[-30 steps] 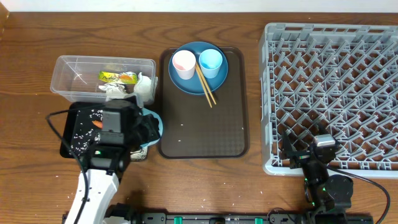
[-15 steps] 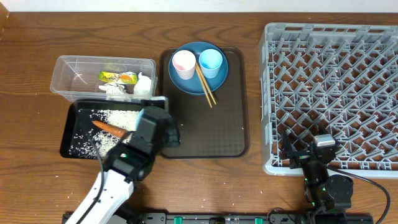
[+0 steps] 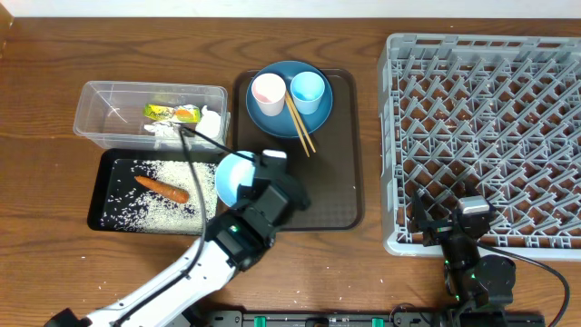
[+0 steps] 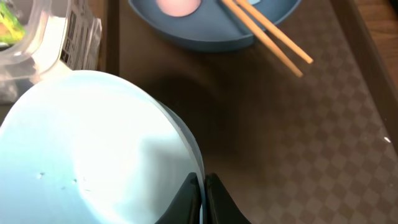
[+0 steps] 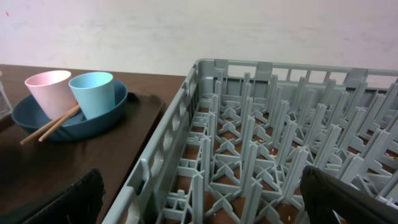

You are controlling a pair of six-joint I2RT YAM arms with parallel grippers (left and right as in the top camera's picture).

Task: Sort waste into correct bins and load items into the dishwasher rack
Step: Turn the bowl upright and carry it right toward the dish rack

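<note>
Right gripper (image 3: pixel 447 216): jaws spread wide, holding nothing, at the dishwasher rack's (image 3: pixel 388 145) near edge
Left gripper (image 4: pixel 203 193): pinched on the light blue bowl's (image 4: pixel 93 155) rim, over the brown tray's (image 3: pixel 309 195) left edge
Black tray (image 3: pixel 95 204): holds carrot (image 3: pixel 162 188) and rice (image 3: pixel 172 171)
Blue plate (image 3: pixel 272 123): pinkish-white cup (image 3: pixel 268 93), light blue cup (image 3: pixel 308 89), chopsticks (image 3: pixel 301 127), at the brown tray's far end

Upper left of the overhead view: you see the table (image 3: pixel 54 64) as brown wood, grained, with a low sheen. Right: the dishwasher rack (image 3: pixel 490 136) is matt grey moulded plastic. Centre: the brown serving tray (image 3: pixel 309 195) looks like plastic, and in the left wrist view you can make out a fine diamond texture on its floor. On it, the blue plate (image 3: pixel 272 125) is smooth and glossy, and the chopsticks (image 3: pixel 301 127) are bare pale wood. Left: the tub (image 3: pixel 109 113) is clear glossy plastic, and the black tray (image 3: pixel 96 191) is smooth. The light blue bowl (image 4: pixel 81 162) is smooth with a satin finish.
</note>
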